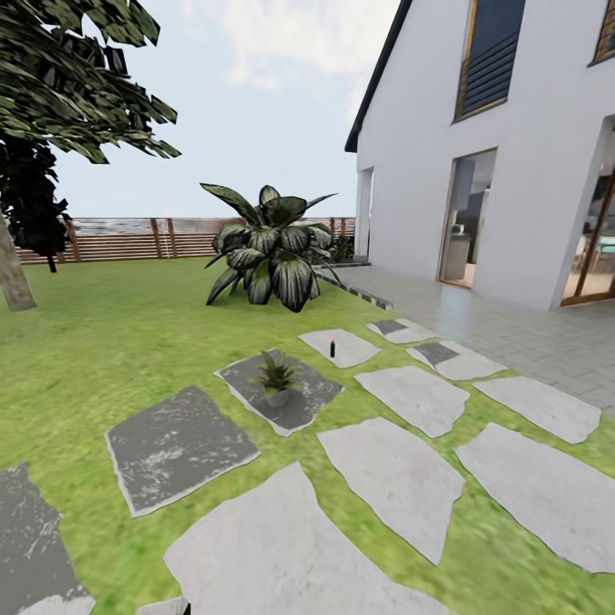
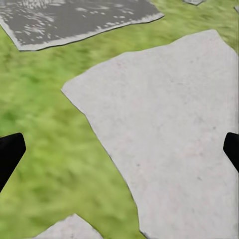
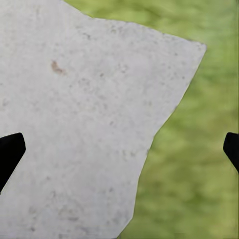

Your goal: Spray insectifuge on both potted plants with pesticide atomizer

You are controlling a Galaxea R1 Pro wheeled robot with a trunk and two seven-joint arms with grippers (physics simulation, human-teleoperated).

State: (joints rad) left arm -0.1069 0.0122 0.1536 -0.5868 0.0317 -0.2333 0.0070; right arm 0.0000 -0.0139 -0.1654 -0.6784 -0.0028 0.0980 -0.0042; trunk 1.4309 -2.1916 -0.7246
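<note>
Ahead on a pale stone slab (image 1: 342,348), the pesticide atomizer (image 1: 332,347) stands upright, just beyond the potted plant (image 1: 277,378). Left gripper (image 2: 119,149) and right gripper (image 3: 119,149) have fingers spread, empty. Drive closer, skirting the plant, before reaching.

Lawn (image 1: 102,342): bright green, yellowish patches. Stone slabs (image 1: 401,478): pale grey, faintly speckled; the slabs at 9 o'clock of them (image 1: 175,444) are dark grey with white mottling. Potted plant (image 1: 276,376): green pointed leaves, grey pot, on a dark slab. Pesticide atomizer (image 1: 332,348): dark body, red top, on a pale slab at 1 o'clock of the plant. Big bush (image 1: 272,248): dark green leaves with pale streaks. Fence (image 1: 128,237): brown slats. House wall (image 1: 547,171): white. Fingertips in both wrist views (image 2: 10,154) (image 3: 10,152): black.
</note>
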